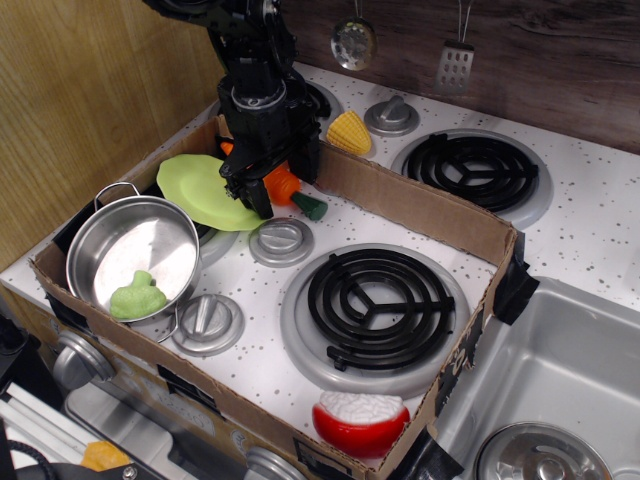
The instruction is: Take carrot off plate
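Note:
The orange carrot (283, 184) with its dark green stub lies at the right rim of the lime-green plate (195, 190), which is tilted up on its left side at the back left of the cardboard tray. My black gripper (283, 190) reaches down over the carrot, one finger in front of it and one behind. The carrot's middle is hidden behind the gripper. The fingers appear closed around the carrot.
A silver pot (132, 255) holding a green toy (137, 297) stands at the front left. The cardboard tray wall (420, 210) runs behind the gripper. A yellow corn cob (349, 132) lies beyond it. A red and white toy (360, 420) sits at the front edge. Burners and knobs cover the stove.

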{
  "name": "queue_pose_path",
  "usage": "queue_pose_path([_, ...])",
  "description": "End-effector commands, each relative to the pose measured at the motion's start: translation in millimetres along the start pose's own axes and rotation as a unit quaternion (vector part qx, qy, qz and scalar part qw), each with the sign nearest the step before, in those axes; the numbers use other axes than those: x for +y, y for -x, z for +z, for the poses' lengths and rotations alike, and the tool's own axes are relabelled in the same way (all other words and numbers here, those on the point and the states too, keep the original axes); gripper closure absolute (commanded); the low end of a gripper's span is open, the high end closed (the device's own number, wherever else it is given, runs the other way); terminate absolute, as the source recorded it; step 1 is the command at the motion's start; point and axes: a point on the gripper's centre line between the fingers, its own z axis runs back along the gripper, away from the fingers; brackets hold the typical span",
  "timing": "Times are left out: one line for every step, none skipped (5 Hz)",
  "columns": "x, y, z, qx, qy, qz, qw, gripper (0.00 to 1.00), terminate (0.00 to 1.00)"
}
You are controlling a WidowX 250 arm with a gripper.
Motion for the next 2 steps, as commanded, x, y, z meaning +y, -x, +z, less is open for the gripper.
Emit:
queue_pose_path([-7, -3, 4, 0.003, -0.036, -0.063, 0.9973, 1.00, 0.00])
queue_pose_path([-7, 0, 17, -0.023, -0.041, -0.059, 0.9971, 1.00, 0.00])
